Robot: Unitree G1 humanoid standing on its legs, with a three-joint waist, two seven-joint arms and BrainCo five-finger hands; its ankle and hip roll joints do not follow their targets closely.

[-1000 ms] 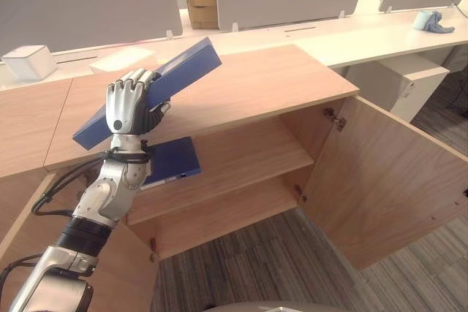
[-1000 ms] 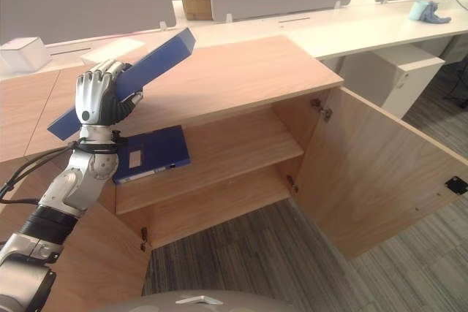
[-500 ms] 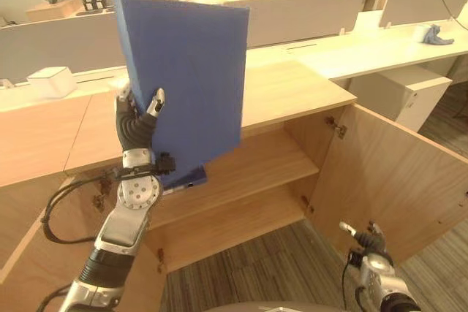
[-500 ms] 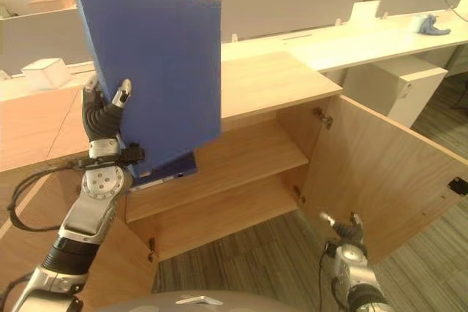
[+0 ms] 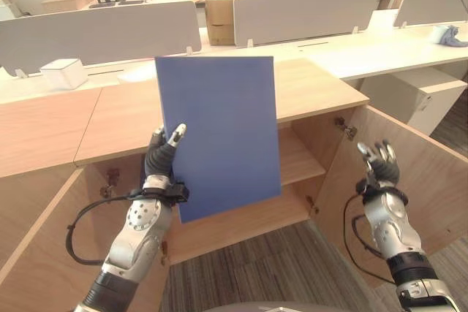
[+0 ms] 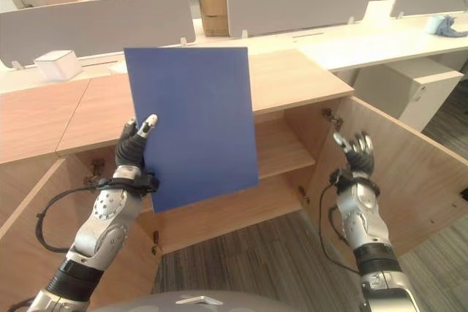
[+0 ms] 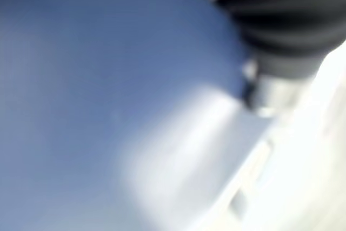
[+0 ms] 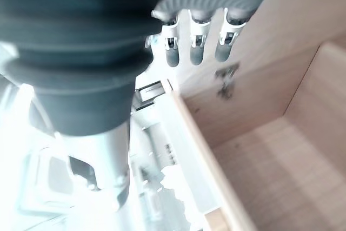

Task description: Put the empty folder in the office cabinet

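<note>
While gripped at its lower left edge by the left hand [image 5: 162, 158], thumb across the front face, blue folder [image 5: 219, 133] held upright, long axis vertical, broad face toward the camera, before the open cabinet [image 5: 307, 93]. Right door [image 5: 409, 173] swung wide; free space between. Right hand [image 6: 356, 153] raised, fingers relaxed, grasping nothing.

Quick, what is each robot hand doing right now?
Left hand: shut on the blue folder.
Right hand: open, holding nothing.
</note>
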